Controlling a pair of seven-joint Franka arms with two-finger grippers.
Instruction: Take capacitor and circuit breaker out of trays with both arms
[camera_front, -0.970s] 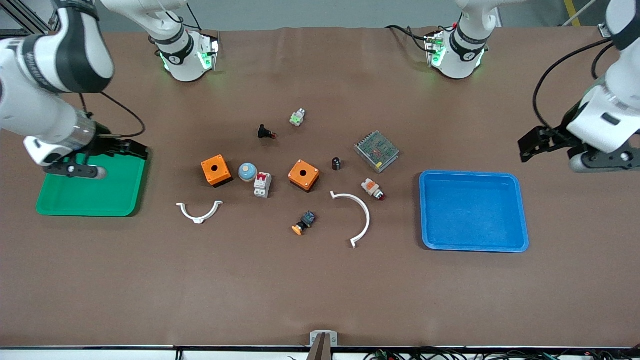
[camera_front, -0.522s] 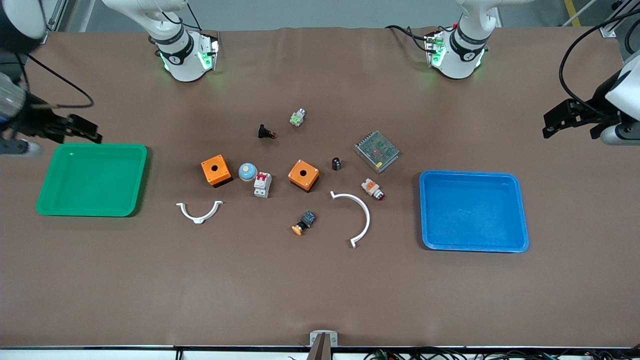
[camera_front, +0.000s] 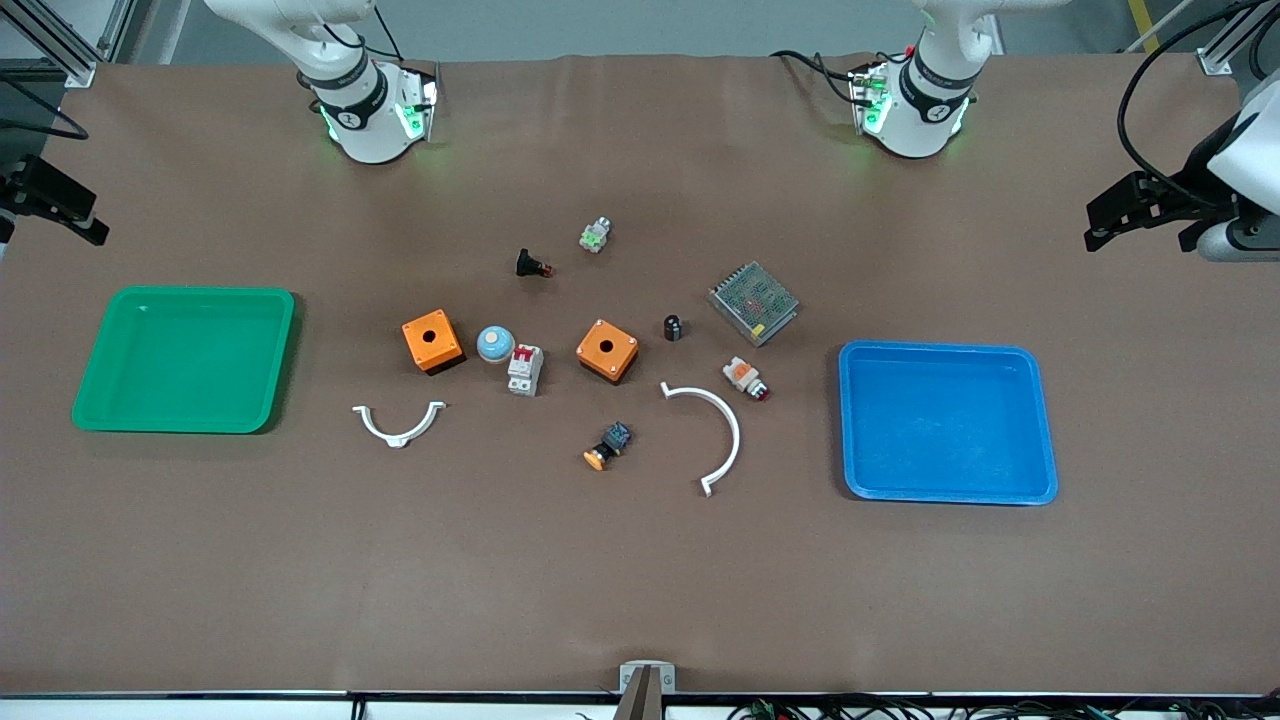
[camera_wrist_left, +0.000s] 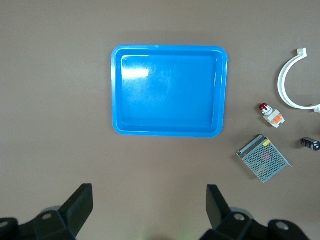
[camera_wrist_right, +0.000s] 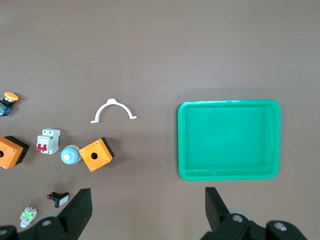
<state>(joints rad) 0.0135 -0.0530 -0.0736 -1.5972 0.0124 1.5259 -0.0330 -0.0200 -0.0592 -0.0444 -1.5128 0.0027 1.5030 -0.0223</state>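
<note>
The capacitor (camera_front: 672, 327), a tiny black cylinder, stands near the table's middle beside the metal mesh box (camera_front: 753, 302); it also shows at the edge of the left wrist view (camera_wrist_left: 311, 143). The breaker (camera_front: 525, 369), a white block with red toggles, lies between two orange boxes and shows in the right wrist view (camera_wrist_right: 47, 141). My left gripper (camera_front: 1130, 212) is open and empty, high over bare table at the left arm's end, farther from the front camera than the blue tray (camera_front: 948, 422). My right gripper (camera_front: 55, 200) is open and empty, high over the table edge by the green tray (camera_front: 185, 358).
Two orange boxes (camera_front: 432, 341) (camera_front: 607, 350), a blue-white dome (camera_front: 495, 343), two white curved clips (camera_front: 399, 423) (camera_front: 712, 430), a black button piece with red tip (camera_front: 532, 265), a white-orange piece (camera_front: 746, 377), a black-blue piece with orange cap (camera_front: 608, 447) and a small green-white part (camera_front: 595, 235) lie mid-table.
My right gripper has risen off the green tray and drawn out to the table's edge. My left gripper rose and pulled away from the blue tray, then held still.
</note>
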